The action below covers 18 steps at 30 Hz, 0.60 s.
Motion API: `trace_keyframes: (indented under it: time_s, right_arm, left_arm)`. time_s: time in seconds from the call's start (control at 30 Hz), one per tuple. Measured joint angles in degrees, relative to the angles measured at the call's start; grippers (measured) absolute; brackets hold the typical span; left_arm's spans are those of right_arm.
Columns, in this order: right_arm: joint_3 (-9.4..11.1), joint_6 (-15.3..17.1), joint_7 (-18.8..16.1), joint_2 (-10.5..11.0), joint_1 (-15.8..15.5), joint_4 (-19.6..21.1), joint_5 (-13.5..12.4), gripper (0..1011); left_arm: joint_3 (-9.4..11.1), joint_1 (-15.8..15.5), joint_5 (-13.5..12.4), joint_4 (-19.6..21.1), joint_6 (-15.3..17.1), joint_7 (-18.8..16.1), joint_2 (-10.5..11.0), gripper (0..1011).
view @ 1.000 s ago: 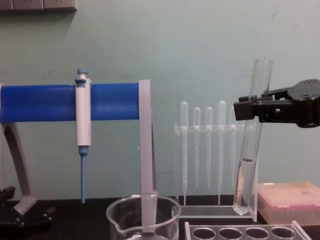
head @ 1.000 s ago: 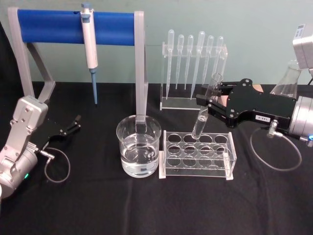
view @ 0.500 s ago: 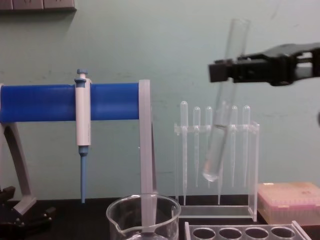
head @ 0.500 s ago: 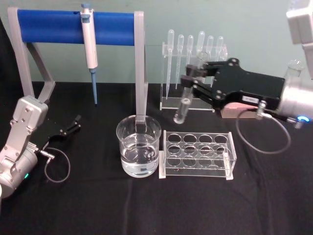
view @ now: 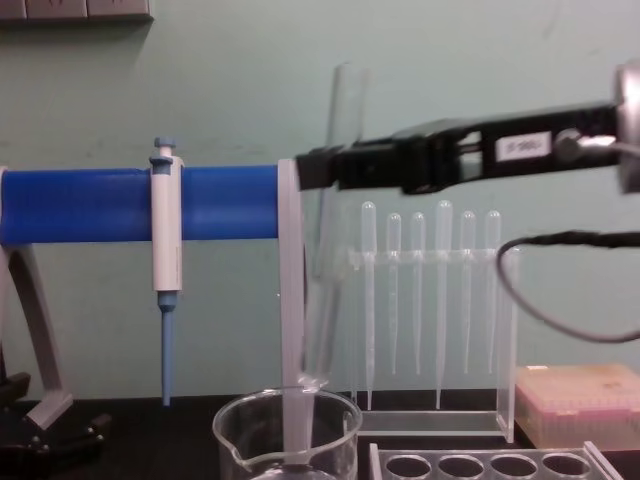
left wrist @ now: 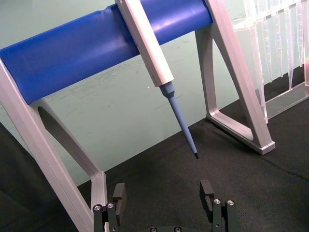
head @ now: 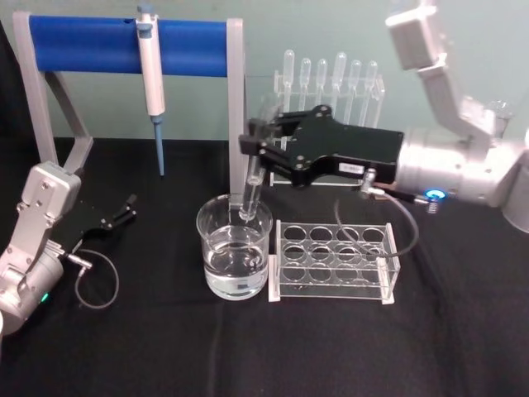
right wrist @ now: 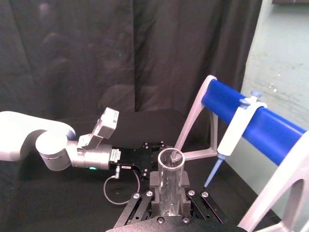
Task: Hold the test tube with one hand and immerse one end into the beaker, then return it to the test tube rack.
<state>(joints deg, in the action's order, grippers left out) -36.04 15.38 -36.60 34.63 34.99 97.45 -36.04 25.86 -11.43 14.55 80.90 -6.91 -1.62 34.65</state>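
On black cloth (head: pixel 165 347), the right end effector (head: pixel 257 152) clamps glass test tube (head: pixel 249 198) over round beaker (head: pixel 235 258); left end effector (head: pixel 120 212) rests spread.

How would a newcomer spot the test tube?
At the blue-bar stand, before its right post, stands the beaker. The right gripper holds the test tube tilted over it, lower end at the beaker's mouth. It is wider than the thin pipettes racked behind, with no bulb.

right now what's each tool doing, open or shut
Left tool: open, holding nothing, parked low on the left.
Right tool: shut on the test tube, holding it over the beaker.
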Motion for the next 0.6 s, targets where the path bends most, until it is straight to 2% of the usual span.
trace_keyframes:
  time_s: [0.23,0.6]
  right_arm:
    - [-3.0,-0.6,0.3,-2.2,0.9,-3.9,1.9,224]
    - [-5.1,-3.6,0.1,-4.3,-0.4,-8.4,4.6,224]
  left_arm:
    - [0.0,0.0,0.0,0.0,0.0,0.0,0.0,1000]
    - [0.0,0.0,0.0,0.0,0.0,0.0,0.0,1000]
